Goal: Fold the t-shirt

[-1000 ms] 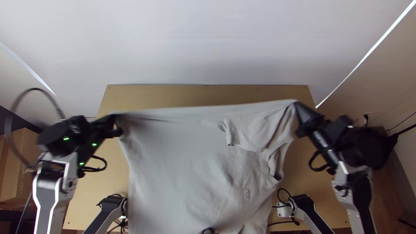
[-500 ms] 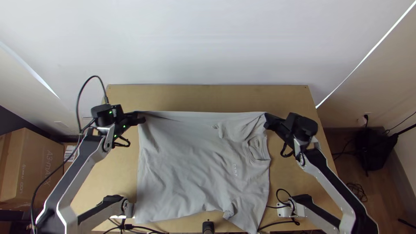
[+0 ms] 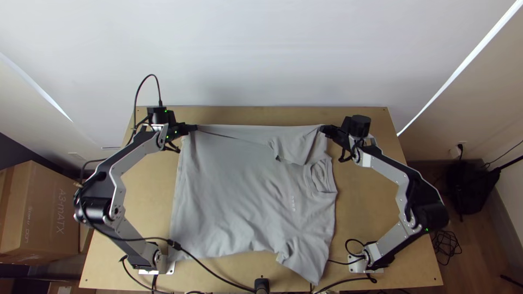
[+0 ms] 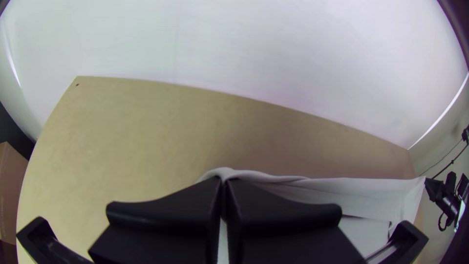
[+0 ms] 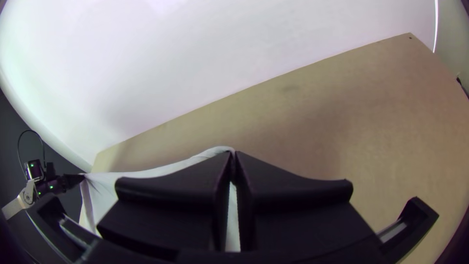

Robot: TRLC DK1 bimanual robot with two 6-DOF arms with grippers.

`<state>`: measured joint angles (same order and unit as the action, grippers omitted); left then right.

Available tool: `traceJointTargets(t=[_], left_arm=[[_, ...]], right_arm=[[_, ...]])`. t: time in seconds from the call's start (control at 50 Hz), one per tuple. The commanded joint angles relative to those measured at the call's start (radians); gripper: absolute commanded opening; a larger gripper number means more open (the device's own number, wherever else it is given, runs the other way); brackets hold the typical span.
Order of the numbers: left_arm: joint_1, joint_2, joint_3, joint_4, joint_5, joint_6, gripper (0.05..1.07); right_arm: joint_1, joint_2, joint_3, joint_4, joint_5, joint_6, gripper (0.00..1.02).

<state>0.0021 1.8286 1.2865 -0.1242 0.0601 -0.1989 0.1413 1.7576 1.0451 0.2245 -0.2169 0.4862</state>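
Hiding t-shirt (image 3: 245,188) edge: left gripper (image 3: 194,128)

The t-shirt (image 3: 234,190) is showing grey with a small whitish print (image 3: 293,203); the table (image 3: 370,207) is showing light tan.

T-shirt (image 3: 234,190) shifted toward the table's far edge (image 3: 261,108), held side lowered

Grey cloth t-shirt (image 3: 234,190), matt and finely wrinkled, on a smooth, matt, light-brown wooden worktop (image 3: 362,201). Silver-grey metal arm links (image 3: 388,166), satin-smooth. Wide black fingers (image 4: 166,213), matt, like plastic. Brown cardboard box (image 3: 41,212), matt, beyond the worktop's left edge.
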Motion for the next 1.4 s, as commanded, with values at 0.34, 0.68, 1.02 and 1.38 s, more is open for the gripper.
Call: traceJointTargets(t=[0.34,0.68,1.02,1.38], left_arm=[[-0.036,0.336,0.424,-0.006,-0.052,-0.085,0.11],[-0.062,0.390,0.715,-0.242,-0.077,-0.089,1.01],[-0.011,0.213,0.774,-0.327,-0.062,-0.102,1.02],[0.018,-0.009,0.767,-0.638,-0.031,-0.100,1.02]], right_arm=[[-0.045,0.310,0.357,0.033,0.019,-0.028,0.03],[-0.088,0.278,0.425,-0.002,0.063,-0.023,0.99],[-0.151,-0.010,0.360,-0.226,0.062,0.012,0.99],[-0.278,-0.409,0.288,-0.646,-0.064,0.015,0.99]])
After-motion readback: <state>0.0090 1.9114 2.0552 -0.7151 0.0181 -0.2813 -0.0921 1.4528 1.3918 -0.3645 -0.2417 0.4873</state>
